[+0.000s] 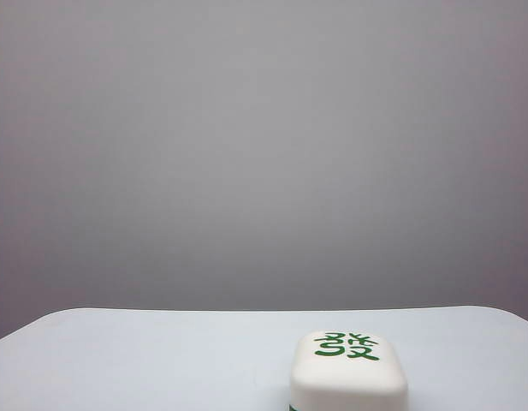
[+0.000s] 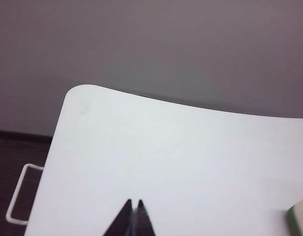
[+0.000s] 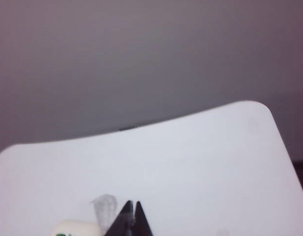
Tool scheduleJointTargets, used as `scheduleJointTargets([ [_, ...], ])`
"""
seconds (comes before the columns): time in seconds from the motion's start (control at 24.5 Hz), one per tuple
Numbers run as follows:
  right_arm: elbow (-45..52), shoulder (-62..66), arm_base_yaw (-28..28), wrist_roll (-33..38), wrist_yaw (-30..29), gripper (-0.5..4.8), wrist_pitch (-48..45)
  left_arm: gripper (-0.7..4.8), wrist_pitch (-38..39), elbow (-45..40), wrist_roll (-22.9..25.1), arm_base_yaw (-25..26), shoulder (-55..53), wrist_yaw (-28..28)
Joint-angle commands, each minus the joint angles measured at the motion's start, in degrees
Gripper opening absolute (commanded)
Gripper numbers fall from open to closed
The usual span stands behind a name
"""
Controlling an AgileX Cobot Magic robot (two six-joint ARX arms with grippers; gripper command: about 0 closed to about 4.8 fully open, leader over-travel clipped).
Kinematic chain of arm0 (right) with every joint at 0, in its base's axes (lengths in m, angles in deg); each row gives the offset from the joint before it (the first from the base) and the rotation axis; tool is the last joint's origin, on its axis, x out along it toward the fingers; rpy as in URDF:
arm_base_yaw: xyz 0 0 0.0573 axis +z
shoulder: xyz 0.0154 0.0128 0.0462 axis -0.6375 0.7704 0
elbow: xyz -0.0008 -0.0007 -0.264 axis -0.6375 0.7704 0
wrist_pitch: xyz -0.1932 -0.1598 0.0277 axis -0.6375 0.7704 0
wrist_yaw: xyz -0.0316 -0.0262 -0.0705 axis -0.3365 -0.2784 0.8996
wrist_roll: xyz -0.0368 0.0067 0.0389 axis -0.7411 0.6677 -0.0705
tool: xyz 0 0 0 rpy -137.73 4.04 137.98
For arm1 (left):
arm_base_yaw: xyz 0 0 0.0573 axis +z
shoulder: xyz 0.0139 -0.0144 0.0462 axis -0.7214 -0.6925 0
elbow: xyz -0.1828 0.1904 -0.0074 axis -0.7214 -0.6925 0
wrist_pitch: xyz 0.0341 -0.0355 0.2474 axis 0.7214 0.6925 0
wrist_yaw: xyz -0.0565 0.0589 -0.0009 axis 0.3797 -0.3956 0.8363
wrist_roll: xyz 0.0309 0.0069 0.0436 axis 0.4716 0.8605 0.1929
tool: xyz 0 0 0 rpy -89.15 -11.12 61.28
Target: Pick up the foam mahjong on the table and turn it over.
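Right now your foam mahjong point(image 1: 349, 372) lies on the table point(image 1: 161, 360), at the near edge and right of centre, with its cream face and green character turned up and a sliver of dark green showing beneath. Your left gripper point(image 2: 133, 202) hangs over bare tabletop with its tips pressed together, empty, well left of the tile. Your right gripper point(image 3: 133, 203) is likewise closed on nothing, well above the table.

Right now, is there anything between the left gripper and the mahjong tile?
No. In the left wrist view only bare white table lies between the shut left gripper and the mahjong tile.
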Motion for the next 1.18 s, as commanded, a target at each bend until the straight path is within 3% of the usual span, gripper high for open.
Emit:
scheduleJointTargets([
  [0.04,-3.6,8.0,0.0,0.3,0.3,-0.04,-1.3,-0.05,-0.9,6.1,-0.7,0.0,-4.3,1.9],
  [0.12,-6.0,14.1,0.0,0.3,0.2,-0.04,-3.3,-0.05,-0.2,11.6,-0.2,0.0,-8.6,4.7],
  [0.2,-9.6,21.0,0.0,0.3,-3.0,-0.04,-4.1,-0.05,2.2,17.4,3.8,0.0,-12.8,6.4],
  [0.33,-14.6,31.8,0.0,0.2,-8.6,-0.04,-5.4,-0.05,8.4,25.4,14.1,0.0,-19.5,6.6],
  [0.45,-16.1,39.6,0.0,0.2,-12.0,-0.04,-8.4,-0.05,11.5,28.3,17.7,0.0,-23.1,7.6],
  [0.61,-16.3,52.4,0.0,0.2,-20.1,0.01,-15.6,-0.05,15.8,28.7,18.5,0.0,-27.5,17.6],
  [0.77,-16.3,64.3,0.0,1.8,-25.6,0.68,-20.5,-0.05,19.5,28.7,23.2,-5.0,-30.9,18.8],
  [0.86,-16.7,69.7,0.0,5.3,-29.9,0.69,-21.6,-0.05,19.1,28.7,23.6,-9.8,-31.7,14.4],
  [0.94,-18.5,75.8,0.0,6.3,-33.3,1.47,-21.5,-0.05,18.7,28.7,23.2,-16.0,-32.8,5.8],
  [0.98,-19.9,79.0,0.0,6.9,-35.9,1.69,-21.6,-0.05,18.4,28.7,21.5,-20.4,-33.8,-0.9],
  [1.02,-21.0,81.0,0.0,6.9,-37.3,1.73,-21.5,-0.05,18.2,28.7,20.4,-22.7,-34.4,-3.6],
  [1.18,-26.8,88.5,0.1,7.1,-40.2,2.85,-17.6,-0.05,15.6,28.7,18.4,-30.6,-38.2,-5.2],
])
